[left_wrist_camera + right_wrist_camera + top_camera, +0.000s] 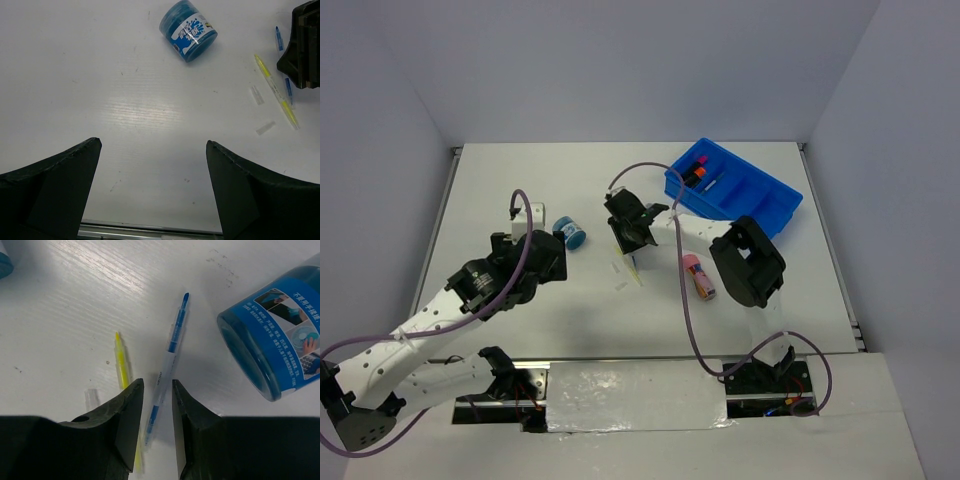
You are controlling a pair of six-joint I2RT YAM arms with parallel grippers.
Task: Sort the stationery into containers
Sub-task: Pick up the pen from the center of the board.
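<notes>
Blue pen (172, 340) betw. R jaws, slightly apart, ungripped; L jaws wide, empty.

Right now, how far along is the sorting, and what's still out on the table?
Done: a few markers lie in the blue tray. In hand: the right tool straddles the blue pen, not yet clamped or lifted; the left tool is open and empty. Left: the yellow pen, a blue tub, the pink cylinder and two small clear pieces.
</notes>
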